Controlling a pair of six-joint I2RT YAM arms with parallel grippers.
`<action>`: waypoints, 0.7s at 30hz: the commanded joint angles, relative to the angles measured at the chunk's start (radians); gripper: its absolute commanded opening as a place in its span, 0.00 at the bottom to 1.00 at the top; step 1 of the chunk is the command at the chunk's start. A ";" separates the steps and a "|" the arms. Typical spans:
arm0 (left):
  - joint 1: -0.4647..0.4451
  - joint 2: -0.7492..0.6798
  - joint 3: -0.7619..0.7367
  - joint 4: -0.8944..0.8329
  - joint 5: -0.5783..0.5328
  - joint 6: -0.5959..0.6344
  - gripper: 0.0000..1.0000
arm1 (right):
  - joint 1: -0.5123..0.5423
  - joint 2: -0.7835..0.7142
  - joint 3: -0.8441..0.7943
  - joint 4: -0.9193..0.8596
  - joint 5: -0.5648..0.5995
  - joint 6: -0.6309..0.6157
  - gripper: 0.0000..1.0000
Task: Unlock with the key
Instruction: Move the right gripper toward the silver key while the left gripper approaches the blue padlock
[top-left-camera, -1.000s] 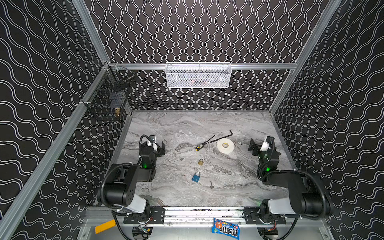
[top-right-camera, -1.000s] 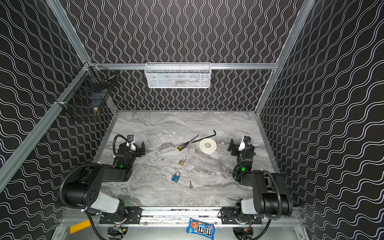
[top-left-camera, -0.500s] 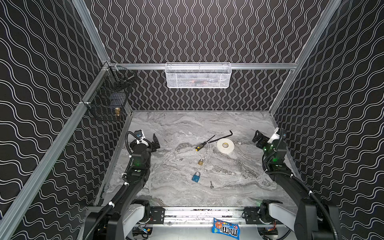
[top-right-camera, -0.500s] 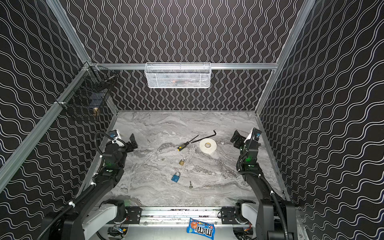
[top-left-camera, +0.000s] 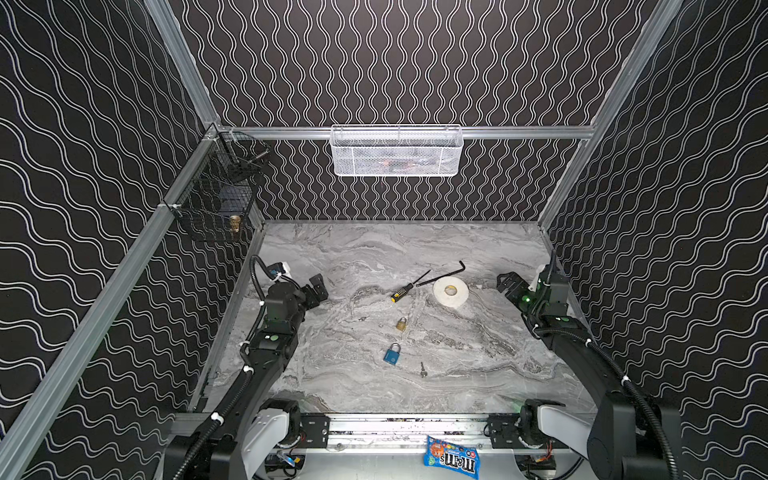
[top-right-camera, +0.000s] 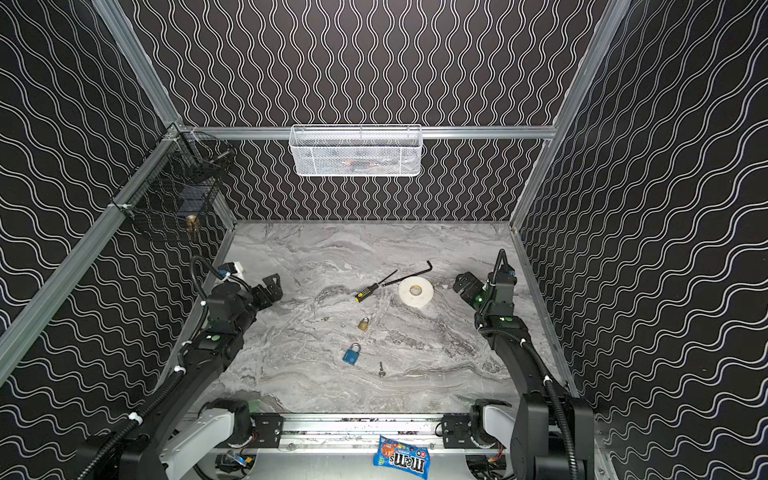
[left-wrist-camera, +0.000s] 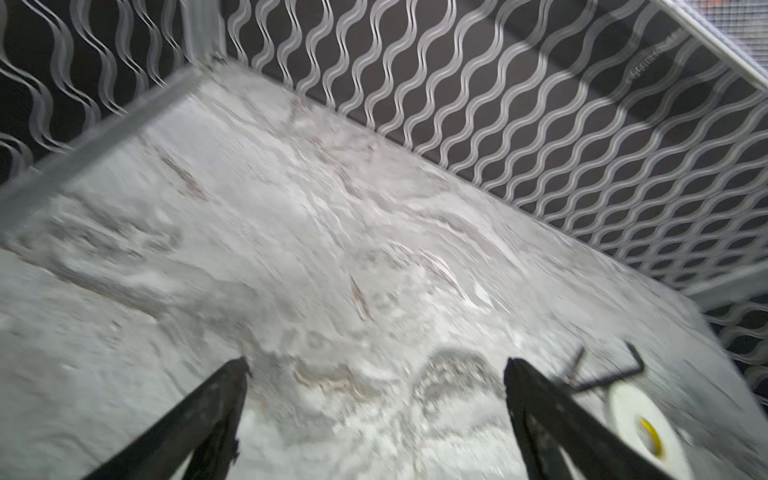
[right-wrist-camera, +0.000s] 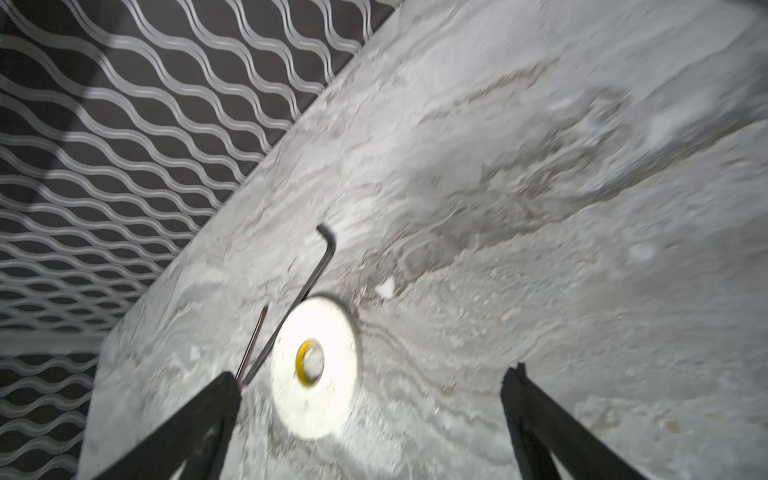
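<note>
The key (top-left-camera: 423, 369) (top-right-camera: 381, 369) lies flat on the marble table, small and dark grey, near the front middle. Just to its left lies a blue padlock (top-left-camera: 392, 354) (top-right-camera: 351, 354), and farther back a brass padlock (top-left-camera: 401, 324) (top-right-camera: 363, 324). My left gripper (top-left-camera: 318, 286) (top-right-camera: 272, 286) (left-wrist-camera: 376, 370) hovers open and empty at the left side, well away from the key. My right gripper (top-left-camera: 509, 282) (top-right-camera: 465, 282) (right-wrist-camera: 374, 378) is open and empty at the right side, beside the tape roll. Neither wrist view shows the key or a padlock.
A white tape roll (top-left-camera: 451, 291) (right-wrist-camera: 316, 365), a black-and-yellow screwdriver (top-left-camera: 405, 291) and a black hex key (top-left-camera: 444, 275) lie at the back middle. A white mesh basket (top-left-camera: 397, 151) hangs on the back wall, a black wire basket (top-left-camera: 216, 199) at the left. A candy bag (top-left-camera: 451, 457) lies in front.
Both arms have unfolded from a low tucked pose and now reach up and forward over the table. Both grippers stayed open. Nothing on the table moved.
</note>
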 joint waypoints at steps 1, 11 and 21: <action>-0.008 -0.023 -0.001 -0.021 0.137 -0.078 0.99 | 0.016 -0.012 0.015 -0.075 -0.127 -0.038 0.99; -0.175 -0.111 0.005 -0.186 0.205 -0.091 0.99 | 0.226 -0.048 0.081 -0.343 -0.057 -0.089 0.99; -0.352 -0.196 0.005 -0.350 0.189 -0.125 0.99 | 0.558 0.008 0.173 -0.550 0.079 -0.005 0.99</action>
